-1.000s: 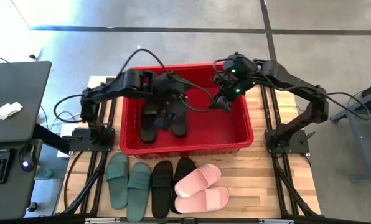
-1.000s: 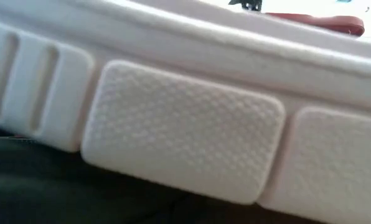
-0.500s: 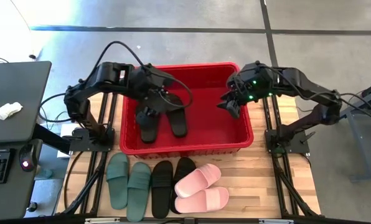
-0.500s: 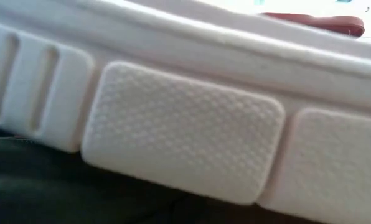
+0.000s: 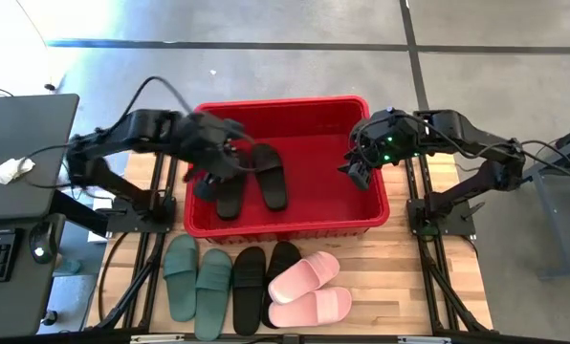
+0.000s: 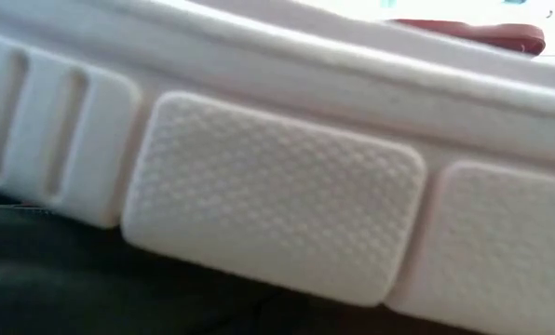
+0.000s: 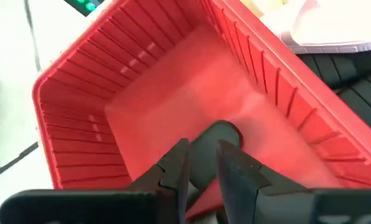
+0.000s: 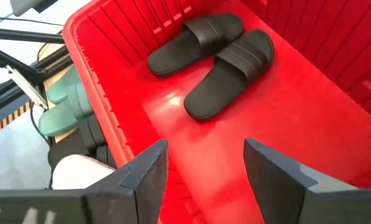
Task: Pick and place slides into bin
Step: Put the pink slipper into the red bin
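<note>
The red bin [image 5: 285, 227] stands mid-table. Two black slides [image 5: 232, 194] [image 5: 271, 177] lie flat on its floor, soles down, side by side; the right wrist view shows them too [image 8: 232, 71]. My left gripper [image 5: 208, 182] hangs over the bin's left end, open by a narrow gap [image 7: 203, 168] with nothing in it; a black slide's toe [image 7: 213, 140] lies beyond it. My right gripper [image 5: 360, 169] hovers over the bin's right end, open wide [image 8: 204, 168] and empty. On the table's near part lie a green pair [image 5: 197, 280], a black pair [image 5: 264, 275] and a pink pair [image 5: 308, 290].
A pale slide's sole [image 6: 268, 195] stands right before the low camera and fills that view; a strip of the bin's rim [image 6: 482, 35] shows above it. A dark desk [image 5: 17, 153] with a keyboard stands beyond the table's left edge.
My left gripper has drawn back from above the black slides toward the table's left edge, ending over the bin's left end. My right gripper has pulled back a little toward the table's right edge. The slides in the bin lie as before.
</note>
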Action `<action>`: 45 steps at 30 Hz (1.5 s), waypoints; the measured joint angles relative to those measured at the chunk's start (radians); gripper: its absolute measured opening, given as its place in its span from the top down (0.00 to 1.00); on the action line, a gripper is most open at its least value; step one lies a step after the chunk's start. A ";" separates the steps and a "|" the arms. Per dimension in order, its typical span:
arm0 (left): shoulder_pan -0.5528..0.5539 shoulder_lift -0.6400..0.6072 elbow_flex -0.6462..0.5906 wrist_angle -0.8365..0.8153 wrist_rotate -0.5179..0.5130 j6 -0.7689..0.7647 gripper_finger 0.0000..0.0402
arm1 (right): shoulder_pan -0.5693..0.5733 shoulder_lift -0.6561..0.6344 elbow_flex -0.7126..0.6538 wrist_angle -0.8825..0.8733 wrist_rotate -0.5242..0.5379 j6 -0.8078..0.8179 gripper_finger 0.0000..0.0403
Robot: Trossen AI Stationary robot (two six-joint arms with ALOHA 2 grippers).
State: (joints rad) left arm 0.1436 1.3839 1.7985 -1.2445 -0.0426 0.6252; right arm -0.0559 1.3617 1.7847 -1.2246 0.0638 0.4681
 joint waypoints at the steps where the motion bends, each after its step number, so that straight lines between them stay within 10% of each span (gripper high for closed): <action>1: 0.000 -0.049 -0.073 0.057 -0.004 -0.007 0.84 | 0.000 0.000 0.000 0.004 0.000 0.001 0.51; 5: 0.000 -0.210 -0.320 0.253 -0.029 -0.054 0.86 | -0.006 0.009 0.000 0.077 -0.022 0.004 0.51; 17: 0.000 -0.414 -0.619 0.527 0.056 -0.103 0.87 | -0.090 0.270 0.000 0.574 -0.598 -0.111 0.51; 28: 0.001 -0.614 -0.715 0.573 -0.028 -0.163 0.89 | -0.247 0.150 0.000 0.573 -0.571 -0.242 0.66; 45: 0.000 -0.647 -0.715 0.557 -0.048 -0.164 0.89 | -0.188 -0.033 -0.053 0.327 -0.230 -0.220 0.78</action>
State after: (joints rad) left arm 0.1437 0.7364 1.0840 -0.6870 -0.0906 0.4614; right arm -0.2440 1.3290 1.7322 -0.8972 -0.1661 0.2478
